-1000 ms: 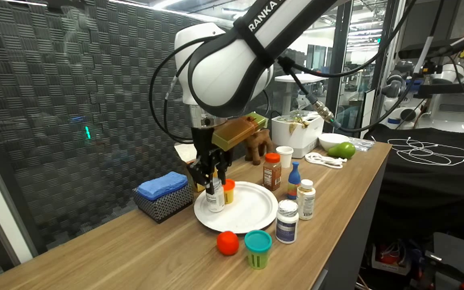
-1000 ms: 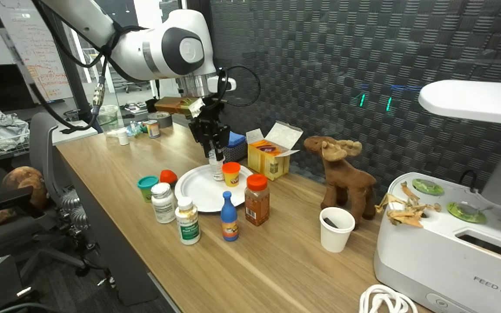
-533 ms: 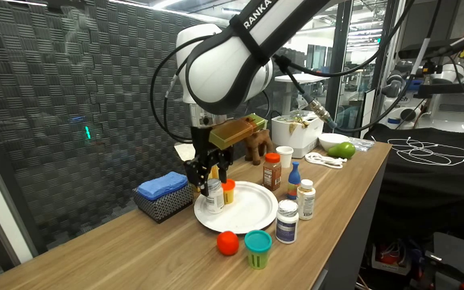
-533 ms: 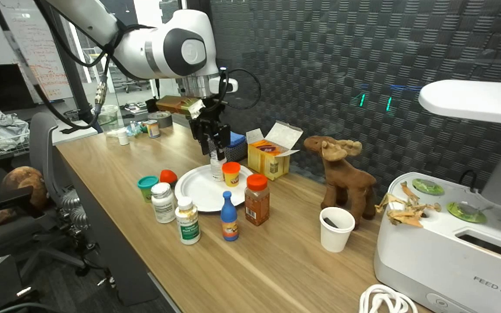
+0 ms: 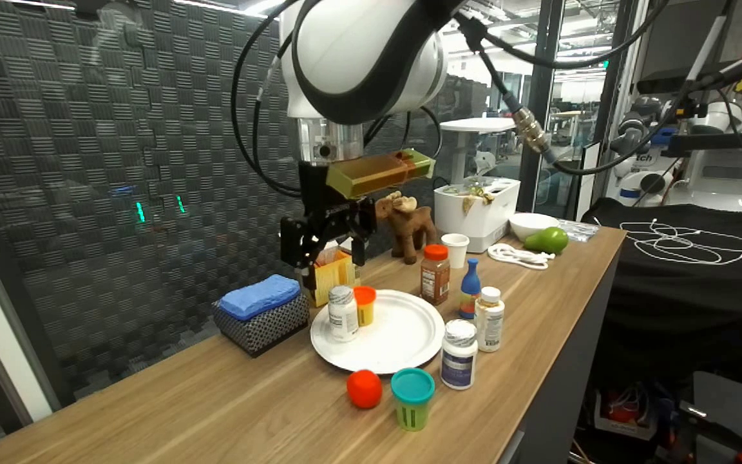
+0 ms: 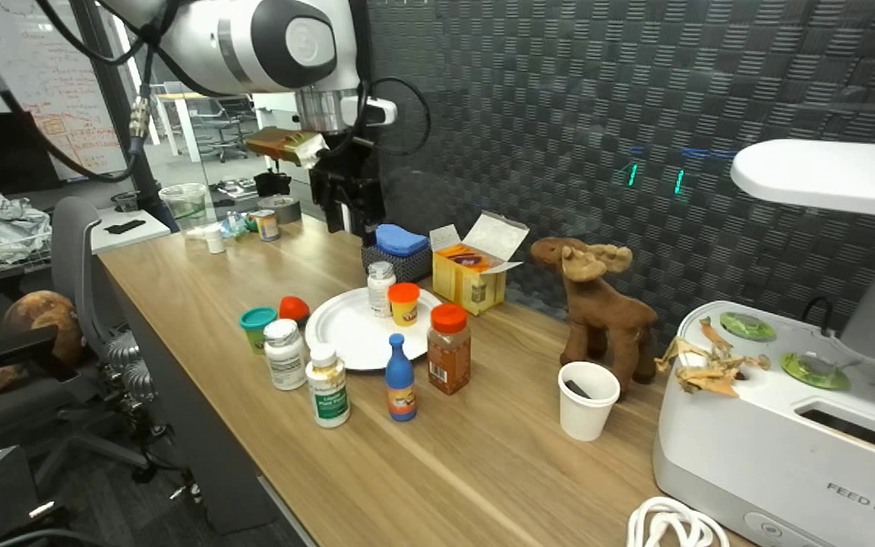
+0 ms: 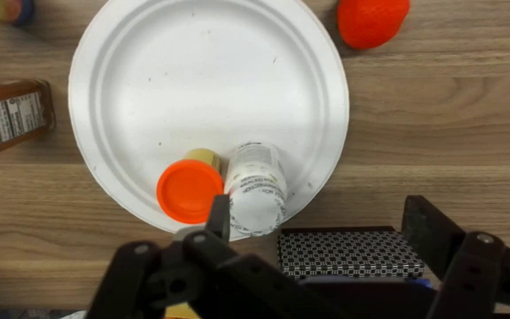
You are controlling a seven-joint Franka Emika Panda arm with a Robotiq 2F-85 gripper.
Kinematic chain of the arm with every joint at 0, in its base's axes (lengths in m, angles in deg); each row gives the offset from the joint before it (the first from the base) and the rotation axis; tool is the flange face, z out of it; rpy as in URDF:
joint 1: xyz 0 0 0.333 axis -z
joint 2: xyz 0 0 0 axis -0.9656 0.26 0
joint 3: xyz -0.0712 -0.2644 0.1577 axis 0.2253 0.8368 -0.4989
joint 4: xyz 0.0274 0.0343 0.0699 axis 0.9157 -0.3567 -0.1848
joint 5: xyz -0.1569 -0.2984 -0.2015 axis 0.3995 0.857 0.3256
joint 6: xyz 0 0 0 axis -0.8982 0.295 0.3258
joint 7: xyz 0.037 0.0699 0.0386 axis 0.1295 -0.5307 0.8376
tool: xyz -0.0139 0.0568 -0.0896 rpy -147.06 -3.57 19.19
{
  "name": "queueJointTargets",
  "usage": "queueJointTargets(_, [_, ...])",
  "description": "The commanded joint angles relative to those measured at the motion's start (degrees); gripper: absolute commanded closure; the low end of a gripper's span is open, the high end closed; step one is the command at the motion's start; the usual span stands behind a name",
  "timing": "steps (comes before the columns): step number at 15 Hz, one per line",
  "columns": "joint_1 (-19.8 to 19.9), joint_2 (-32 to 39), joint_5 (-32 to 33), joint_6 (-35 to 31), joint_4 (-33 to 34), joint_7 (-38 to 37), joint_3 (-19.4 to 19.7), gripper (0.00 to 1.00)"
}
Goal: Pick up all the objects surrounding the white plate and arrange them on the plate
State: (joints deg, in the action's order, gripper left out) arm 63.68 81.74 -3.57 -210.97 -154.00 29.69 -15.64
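"Filling the white plate (image 7: pixel 219 79): what stands entered?"

"Two items, both upright. One yellow tub (image 5: pixel 365 310), orange lid. One white bottle (image 5: pixel 344 319), just beside it, near the rim."

"And the pincer (image 7: pixel 316 215)?"

"Jaws wide apart, holding nothing; above the white bottle's cap and apart from it, by both exterior views. Step in hand, as I judge it: between one placing and the next fetch."

"Outstanding?"

"Six items, on the bench (image 5: pixel 216 399) around the plate. One red piece (image 5: pixel 364 389), rounded. One green tub (image 5: pixel 413 409), teal lid. One white jar (image 5: pixel 459 361), blue label. One white-capped bottle (image 6: pixel 329 391), green label. One blue bottle (image 6: pixel 400 377), slim neck. One spice jar (image 6: pixel 450 358), orange cap."

"Next move?"

"Calls, I would say, for rising clear of the white bottle before any sideways travel; a low sweep could tip it. Then crossing to an outstanding item. Red piece looks a fair choice: low and rounded, so likely to want a centred, deep grip. Destination: the bare part of the plate, well apart from the two entered."
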Motion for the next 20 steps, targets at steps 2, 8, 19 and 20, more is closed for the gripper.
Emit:
queueJointTargets(2, [-1.1,-8.9,-3.5,-0.6,-10.5,-3.8,-2.2,0.00])
queueJointTargets(8, [-2.1,-12.4,-1.6,-1.0,-20.7,-3.3,-4.3,0.00])
queueJointTargets(19, [-0.7,-10.6,-1.2,-4.2,-24.2,13.6,-5.4,0.00])
queueJointTargets(20, [-0.7,-10.3,-1.0,-4.3,-24.0,14.6,-5.4,0.00])
